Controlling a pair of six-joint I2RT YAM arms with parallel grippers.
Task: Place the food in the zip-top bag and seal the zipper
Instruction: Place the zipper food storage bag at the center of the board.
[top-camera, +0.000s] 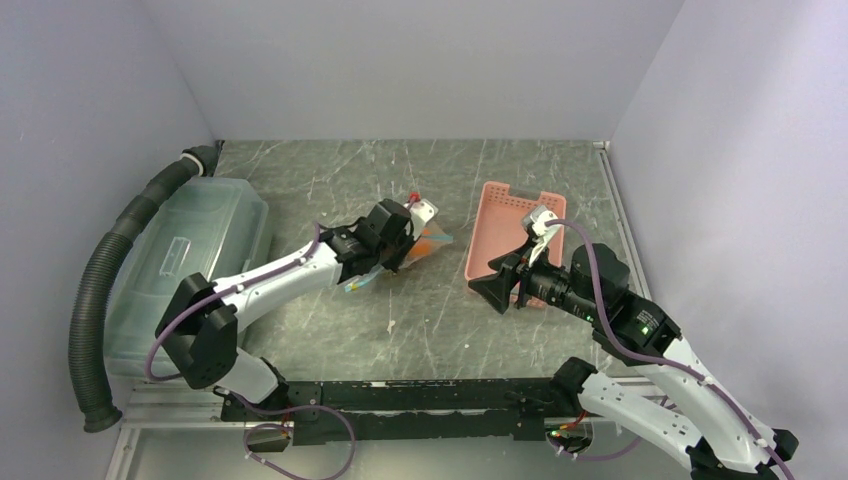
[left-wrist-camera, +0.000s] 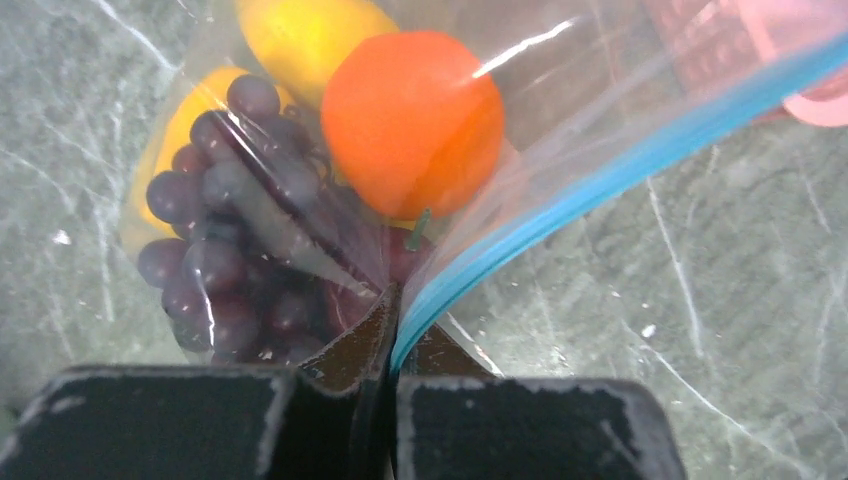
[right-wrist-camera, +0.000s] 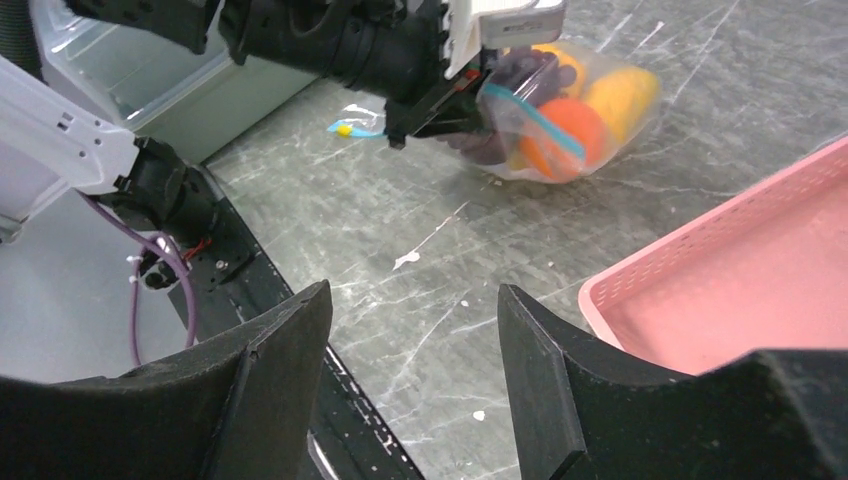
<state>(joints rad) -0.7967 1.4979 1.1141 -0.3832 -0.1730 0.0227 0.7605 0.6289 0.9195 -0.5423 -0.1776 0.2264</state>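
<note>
Food (right-wrist-camera: 612, 97) sits inside clear crinkly plastic zip-top bag (left-wrist-camera: 570, 80): round orange ball (left-wrist-camera: 412, 120), dark purple grape bunch (left-wrist-camera: 230, 250), yellow pieces (left-wrist-camera: 300, 35). Bag lies on grey marbled table (right-wrist-camera: 400, 210), left of pink perforated plastic basket (right-wrist-camera: 740, 270), apart from it. Left gripper (left-wrist-camera: 392, 312) pinched tight on teal-blue zipper strip (left-wrist-camera: 600, 180). Right gripper (right-wrist-camera: 415, 340) spread wide, holding nothing, near basket.

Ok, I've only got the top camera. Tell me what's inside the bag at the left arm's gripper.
Observer: An orange ball, a grape bunch and yellow pieces, all inside the zip-top bag.
Operator: Now give me the left grip.
Observer: The left gripper is shut on the zipper.
Operator: And check the right one.
Observer: The right gripper is open and empty, beside the pink basket.
</note>
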